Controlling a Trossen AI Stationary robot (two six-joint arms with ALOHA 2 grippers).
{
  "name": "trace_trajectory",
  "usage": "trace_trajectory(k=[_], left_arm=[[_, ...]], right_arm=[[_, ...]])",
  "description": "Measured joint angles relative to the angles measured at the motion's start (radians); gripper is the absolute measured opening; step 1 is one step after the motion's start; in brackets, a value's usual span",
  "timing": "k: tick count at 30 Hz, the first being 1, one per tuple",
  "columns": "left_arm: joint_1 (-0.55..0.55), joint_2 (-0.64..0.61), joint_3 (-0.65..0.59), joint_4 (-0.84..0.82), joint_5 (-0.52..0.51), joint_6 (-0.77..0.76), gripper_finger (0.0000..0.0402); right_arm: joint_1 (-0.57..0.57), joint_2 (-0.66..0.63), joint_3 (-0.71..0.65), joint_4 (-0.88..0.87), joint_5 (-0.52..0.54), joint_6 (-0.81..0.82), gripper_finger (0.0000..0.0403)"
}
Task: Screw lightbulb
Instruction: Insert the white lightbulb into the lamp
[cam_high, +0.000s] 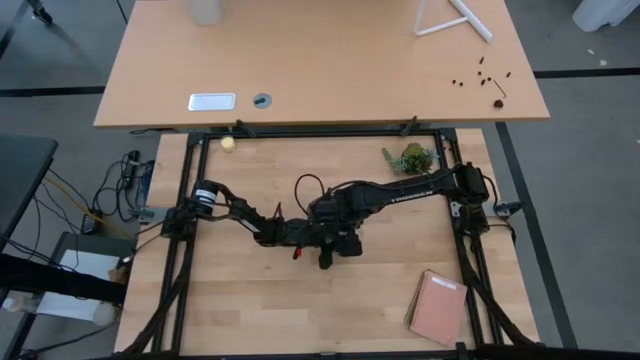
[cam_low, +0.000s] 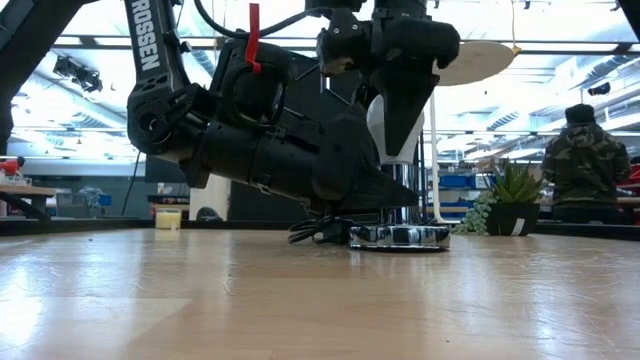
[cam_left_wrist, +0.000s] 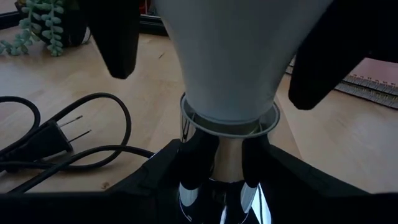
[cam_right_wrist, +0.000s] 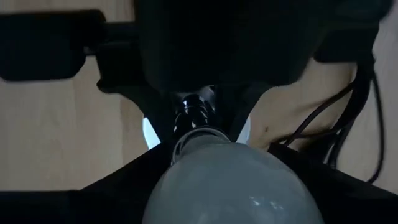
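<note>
The white lightbulb (cam_left_wrist: 230, 56) stands upright with its base in the chrome neck (cam_left_wrist: 219, 165) of the round silver socket (cam_low: 400, 237), whose disc lies flat on the table. My left gripper (cam_left_wrist: 222, 152) reaches in level from the table's left, low over the wood, and is shut on that neck. My right gripper (cam_low: 390, 130) hangs over the bulb and points straight down, open, with one finger (cam_left_wrist: 118, 37) on each side of the glass. That finger stands clear of the glass. Whether the other finger (cam_left_wrist: 323, 62) touches it I cannot tell. My left gripper pinches the socket's chrome neck (cam_left_wrist: 219, 165) between its two fingers (cam_left_wrist: 273, 171), just below the bulb's base. The fingers come in nearly level from the table's left and lie across the upright neck. The socket stands upright with its disc (cam_low: 400, 237) on the table.
The socket's black cord and plug (cam_left_wrist: 50, 134) lie coiled on the wood beside my left gripper. A small plant (cam_high: 410, 158) stands at the far right, a pink notebook (cam_high: 437, 308) at the near right, a yellowish candle (cam_high: 228, 143) at the far left. A person (cam_low: 585, 165) stands beyond the table.
</note>
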Motion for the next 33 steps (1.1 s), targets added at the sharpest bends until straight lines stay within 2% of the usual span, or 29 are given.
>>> trace_trajectory(k=[3, 11, 18, 21, 27, 33], left_arm=[[0.0, 0.0, 0.0, -0.002, -0.001, 0.0, 0.0191], [0.0, 0.0, 0.0, -0.002, -0.002, -0.016, 0.0191], [0.0, -0.001, 0.0, 0.0, -0.003, -0.024, 0.0191], [0.0, -0.001, 0.0, 0.0, -0.004, -0.024, 0.0191], [0.0, -0.001, 0.0, -0.001, -0.012, -0.024, 0.0191], [0.0, -0.001, 0.0, -0.004, -0.011, -0.022, 0.0191]], right_arm=[[0.001, 0.0, -0.002, -0.013, -0.019, 0.095, 0.0281], [0.0, 0.0, -0.003, 0.014, -0.021, 0.376, 0.0254], [0.0, 0.001, -0.004, 0.025, 0.003, 0.682, 0.0276], [0.002, 0.001, -0.004, 0.028, 0.009, 0.749, 0.0274], [0.003, -0.002, -0.004, 0.024, 0.01, 0.592, 0.0276], [0.008, -0.004, 0.018, 0.022, 0.011, 0.259, 0.0316]])
